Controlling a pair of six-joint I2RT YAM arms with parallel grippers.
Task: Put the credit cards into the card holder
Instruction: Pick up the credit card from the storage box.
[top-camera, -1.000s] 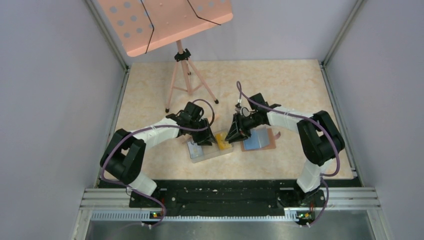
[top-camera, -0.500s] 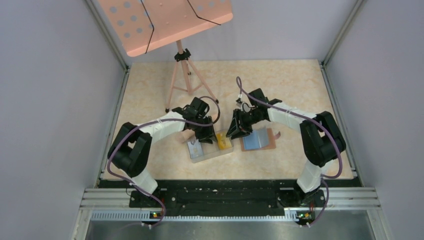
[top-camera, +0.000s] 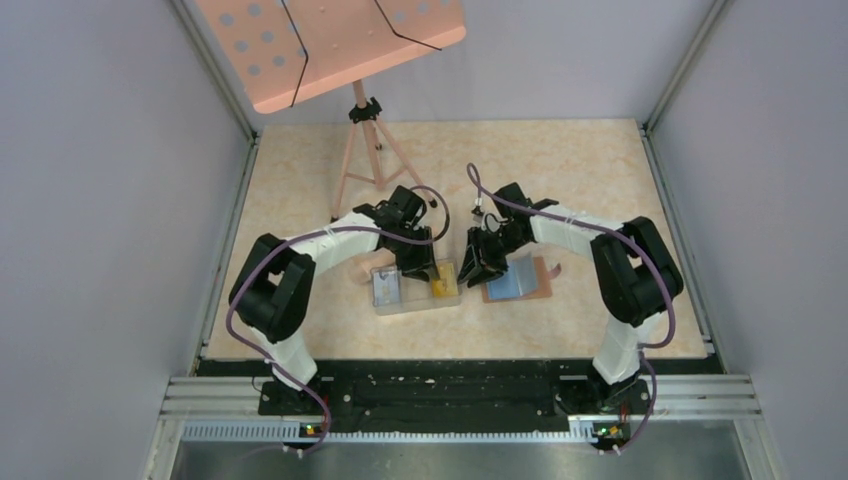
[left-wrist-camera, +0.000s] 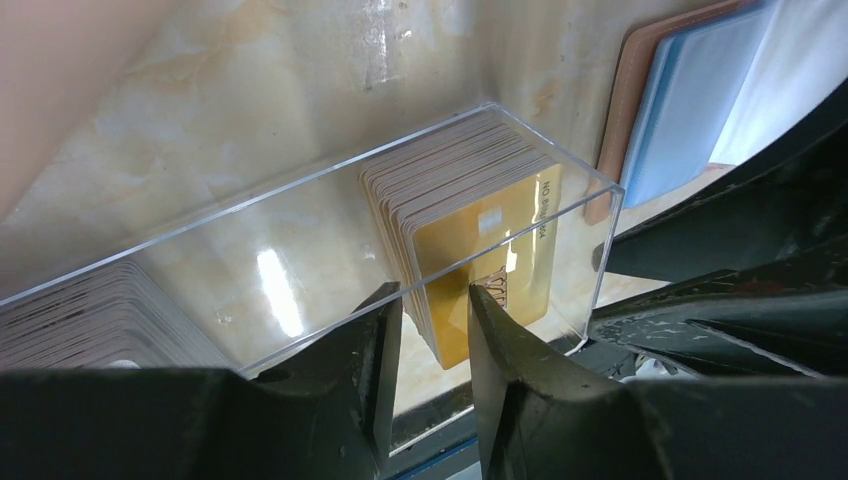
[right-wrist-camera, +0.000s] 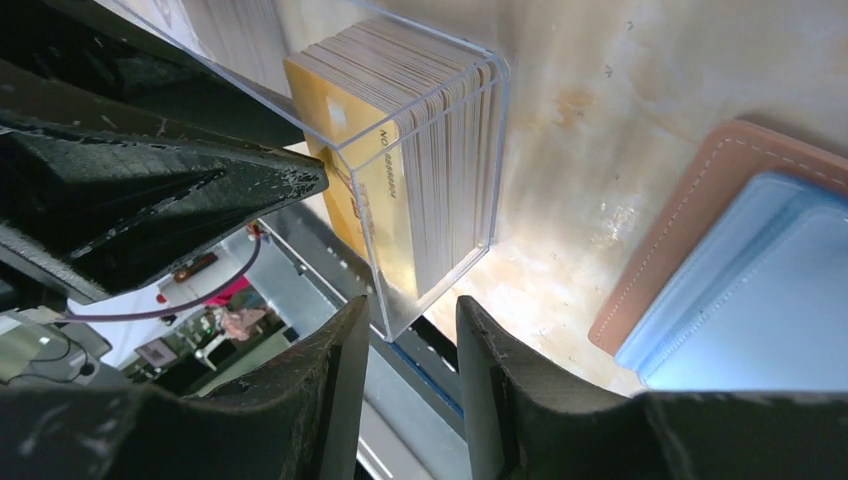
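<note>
A clear box (top-camera: 415, 306) holds two stacks of credit cards: pale grey-blue ones (top-camera: 386, 290) at its left end and yellow ones (top-camera: 445, 284) at its right. The card holder (top-camera: 522, 278), a brown wallet lying open with blue sleeves, is just right of the box. My left gripper (top-camera: 418, 266) hangs open over the yellow stack (left-wrist-camera: 500, 250), its fingertips either side of the front cards' edge, gripping nothing (left-wrist-camera: 435, 295). My right gripper (top-camera: 478, 266) is open too, its fingers straddling the box's right corner (right-wrist-camera: 405, 310) with a gap on both sides. The wallet (right-wrist-camera: 760, 250) lies beyond it.
A pink tripod (top-camera: 365, 150) carrying a salmon perforated board (top-camera: 330, 40) stands at the back left of the table. Grey walls close in both sides. A black rail (top-camera: 460, 395) runs along the near edge, behind the arm bases.
My left gripper has hardly moved along the box, staying near the yellow stack. The box has turned slightly squarer. My right gripper has opened a little and edged down.
</note>
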